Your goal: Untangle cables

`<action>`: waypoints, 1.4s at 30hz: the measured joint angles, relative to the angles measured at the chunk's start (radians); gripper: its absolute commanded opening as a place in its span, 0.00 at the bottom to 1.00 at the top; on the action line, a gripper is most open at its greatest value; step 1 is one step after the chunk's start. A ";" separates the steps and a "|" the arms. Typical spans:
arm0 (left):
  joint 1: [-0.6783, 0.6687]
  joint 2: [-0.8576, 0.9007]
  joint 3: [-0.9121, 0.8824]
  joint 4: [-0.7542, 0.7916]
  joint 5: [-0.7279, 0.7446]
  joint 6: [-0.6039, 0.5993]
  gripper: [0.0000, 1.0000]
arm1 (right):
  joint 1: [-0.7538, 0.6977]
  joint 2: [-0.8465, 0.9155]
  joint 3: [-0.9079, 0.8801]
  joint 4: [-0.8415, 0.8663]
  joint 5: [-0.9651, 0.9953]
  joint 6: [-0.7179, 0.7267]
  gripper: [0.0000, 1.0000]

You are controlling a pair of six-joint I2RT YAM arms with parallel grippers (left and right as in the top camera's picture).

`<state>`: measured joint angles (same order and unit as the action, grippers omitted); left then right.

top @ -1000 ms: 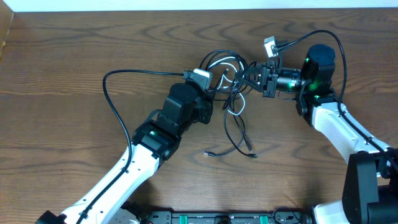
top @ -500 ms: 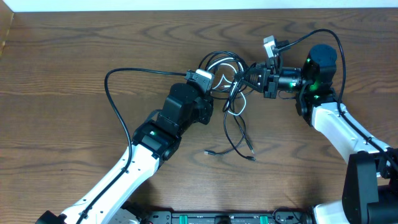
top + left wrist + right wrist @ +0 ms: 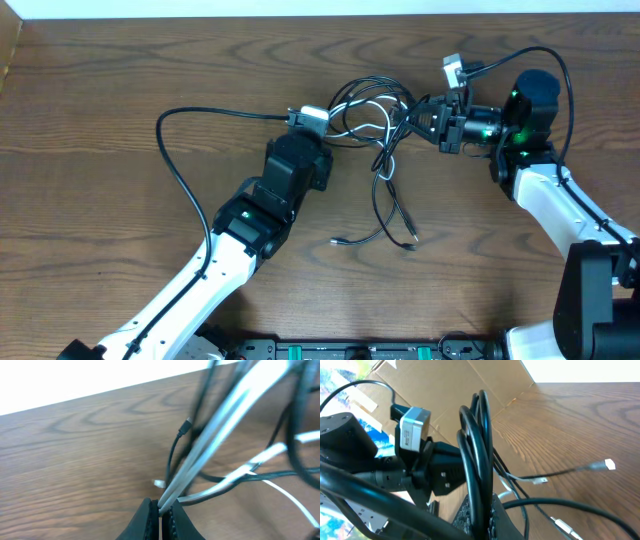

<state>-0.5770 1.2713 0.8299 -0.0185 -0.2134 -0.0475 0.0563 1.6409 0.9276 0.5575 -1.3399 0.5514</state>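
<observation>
We note the left claw and right claw, each clamped on the thin black and white cables, have pulled apart, stretching the knot at 12 o'clock on the brown wooden desk; loosening, we judge.

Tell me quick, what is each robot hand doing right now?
Left gripper: closed, pinching the white cable.
Right gripper: closed around a bundle of black cables.
</observation>
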 measured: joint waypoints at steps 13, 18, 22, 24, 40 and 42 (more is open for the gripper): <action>-0.002 -0.039 0.000 -0.030 -0.283 0.001 0.08 | -0.030 0.000 0.000 -0.023 -0.019 -0.019 0.01; -0.001 -0.055 0.000 -0.032 -0.349 0.003 0.08 | -0.036 0.000 0.000 -0.085 -0.018 -0.060 0.01; -0.001 -0.079 0.000 -0.032 -0.394 0.009 0.08 | -0.050 0.000 0.000 -0.141 -0.015 -0.094 0.01; -0.001 -0.090 0.000 -0.032 -0.424 0.019 0.08 | -0.059 0.000 0.000 -0.169 -0.014 -0.113 0.01; -0.001 -0.116 0.000 -0.054 -0.502 0.048 0.08 | -0.066 0.000 0.000 -0.220 -0.008 -0.174 0.01; 0.002 -0.116 0.000 -0.073 -0.504 0.048 0.08 | -0.070 0.000 0.000 -0.223 -0.004 -0.174 0.01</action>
<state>-0.5751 1.1553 0.8299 -0.0917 -0.7170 0.0010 -0.0139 1.6409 0.9276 0.3347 -1.3441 0.3771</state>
